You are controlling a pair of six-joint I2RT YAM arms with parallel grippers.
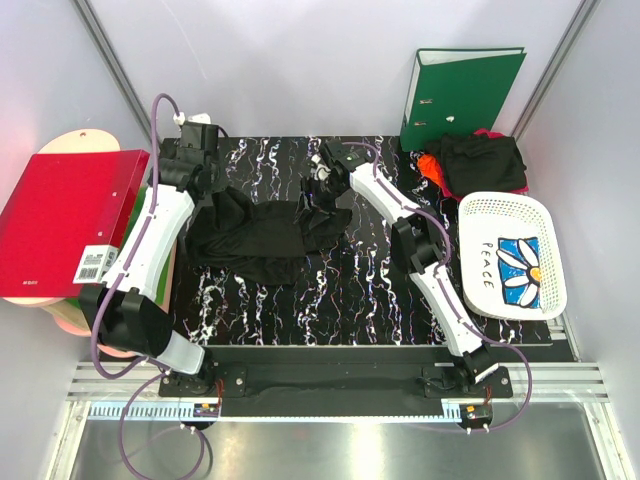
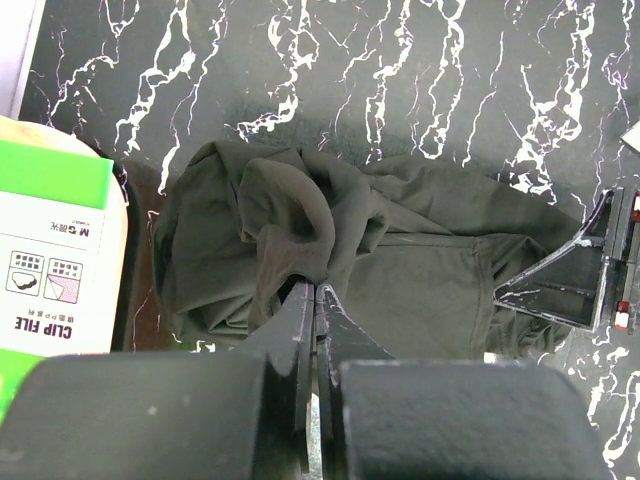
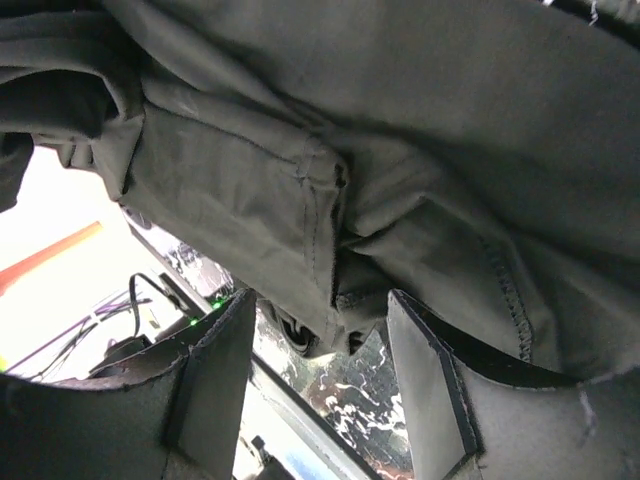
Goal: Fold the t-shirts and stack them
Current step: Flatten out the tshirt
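While my left tool is pressed together on a bunched fold of the black t-shirt, my right tool stands spread, with a stitched hem of that shirt hanging between its fingers but not clamped by them. The shirt lies crumpled in the middle of the desk, between my two arms, its left part gathered up toward the pinch. As I judge it, the main risk is that only one side is held. If I pull with the left alone, the cloth should drag as a lump rather than spread flat. That pinch sits on a thick fold, not a clean edge or corner, so it may carry several layers at once. If the right tool closes where it is, it could catch the sleeve seam together with the body cloth behind it, or miss the hem if the cloth swings out of the gap. The top view alone shows the wider layout: the pile of t-shirts at the back right with an orange-red t-shirt beside it, the white lattice basket and the green ring binder. Only the left wrist view shows the pinch itself and the clip file pack close to the shirt's left side. The right wrist view alone shows the hem stitching and the open gap around it.
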